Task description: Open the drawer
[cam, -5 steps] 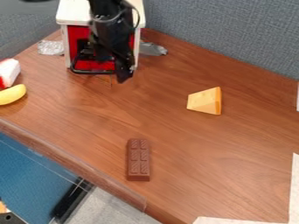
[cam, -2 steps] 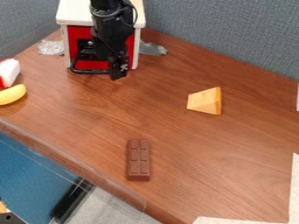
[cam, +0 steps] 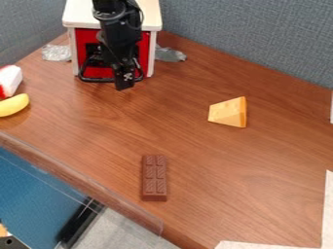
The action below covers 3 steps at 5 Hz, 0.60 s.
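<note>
Black robot arm entering from the top edge, end effector (cam: pixel 124 83) pointing downward

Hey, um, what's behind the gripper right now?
Behind the gripper you can see parts of the red front and the black handle, which shows on both sides. What lies directly behind the gripper is covered.

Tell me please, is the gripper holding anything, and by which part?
It cannot be told: the gripper hangs in front of the black handle, hiding any hold on it.
</note>
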Motion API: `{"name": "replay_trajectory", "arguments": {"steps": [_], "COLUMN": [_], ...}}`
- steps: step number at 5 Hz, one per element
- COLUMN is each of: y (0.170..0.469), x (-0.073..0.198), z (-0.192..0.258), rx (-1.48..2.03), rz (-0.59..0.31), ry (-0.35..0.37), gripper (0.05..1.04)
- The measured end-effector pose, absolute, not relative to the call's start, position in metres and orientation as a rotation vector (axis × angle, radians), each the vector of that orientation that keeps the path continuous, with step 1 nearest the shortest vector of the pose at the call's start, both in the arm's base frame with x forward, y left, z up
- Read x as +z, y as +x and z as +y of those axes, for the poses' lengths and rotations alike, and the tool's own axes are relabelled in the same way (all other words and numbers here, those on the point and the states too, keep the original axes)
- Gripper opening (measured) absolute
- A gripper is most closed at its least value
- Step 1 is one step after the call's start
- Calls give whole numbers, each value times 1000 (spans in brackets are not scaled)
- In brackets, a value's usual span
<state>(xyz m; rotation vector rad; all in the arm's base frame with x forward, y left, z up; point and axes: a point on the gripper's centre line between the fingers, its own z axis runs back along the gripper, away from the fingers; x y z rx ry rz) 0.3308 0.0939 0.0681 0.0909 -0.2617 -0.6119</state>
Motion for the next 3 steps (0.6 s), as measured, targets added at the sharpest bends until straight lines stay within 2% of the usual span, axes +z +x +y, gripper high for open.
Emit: {"name": "replay_trajectory", "arguments": {"steps": [2, 3], "y": [329, 329], "x": [49, 44], "z": [107, 115], "rx": [-652, -632], "rz": [-242, -249], "ry": [86, 88], "gripper": [1000, 955]}}
